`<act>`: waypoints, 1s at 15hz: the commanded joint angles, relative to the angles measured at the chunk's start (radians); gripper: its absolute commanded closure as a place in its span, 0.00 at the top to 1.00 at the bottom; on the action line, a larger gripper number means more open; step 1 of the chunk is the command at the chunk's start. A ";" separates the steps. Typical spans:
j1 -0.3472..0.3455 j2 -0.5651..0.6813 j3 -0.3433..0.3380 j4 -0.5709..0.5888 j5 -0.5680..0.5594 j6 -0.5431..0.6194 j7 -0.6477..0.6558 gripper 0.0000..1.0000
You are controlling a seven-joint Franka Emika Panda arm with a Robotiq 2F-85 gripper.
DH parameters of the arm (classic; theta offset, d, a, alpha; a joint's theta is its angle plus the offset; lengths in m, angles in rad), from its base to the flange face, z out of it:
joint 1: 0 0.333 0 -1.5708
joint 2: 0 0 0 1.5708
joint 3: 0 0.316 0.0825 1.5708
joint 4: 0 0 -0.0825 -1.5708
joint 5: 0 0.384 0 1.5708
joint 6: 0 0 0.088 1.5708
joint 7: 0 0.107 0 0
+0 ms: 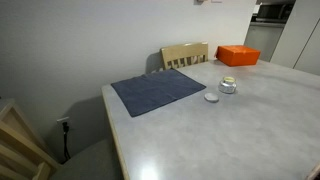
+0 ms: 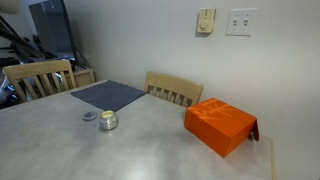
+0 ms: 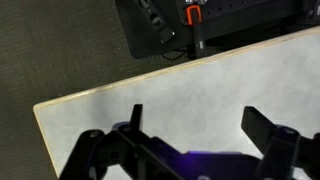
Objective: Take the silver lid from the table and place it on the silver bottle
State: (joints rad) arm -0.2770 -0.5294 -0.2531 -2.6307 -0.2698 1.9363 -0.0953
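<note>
The silver lid [image 1: 211, 97] is a small flat pale disc on the grey table [image 1: 230, 135], just beside the silver bottle [image 1: 228, 86], a squat shiny jar with a yellowish top. Both also show in an exterior view, lid [image 2: 90, 116] and bottle [image 2: 107, 121], close but apart. My gripper [image 3: 195, 125] shows only in the wrist view. Its two dark fingers are spread wide with nothing between them, above bare table near a corner. Lid and bottle are out of the wrist view.
A dark blue mat [image 1: 157, 91] lies next to the lid. An orange box [image 2: 220, 125] sits at a table corner. Wooden chairs [image 2: 174, 89] stand at the table's edges. In the wrist view a black strip-like object lies on a black platform beyond the table edge.
</note>
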 commanded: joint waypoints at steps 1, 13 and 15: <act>-0.004 0.000 0.004 0.002 0.002 -0.002 -0.002 1.00; 0.197 0.336 0.067 0.126 0.058 -0.055 -0.223 1.00; 0.220 0.415 0.102 0.164 0.046 -0.082 -0.228 1.00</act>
State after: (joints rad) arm -0.0778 -0.2540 -0.1908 -2.5556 -0.2259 1.9152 -0.2823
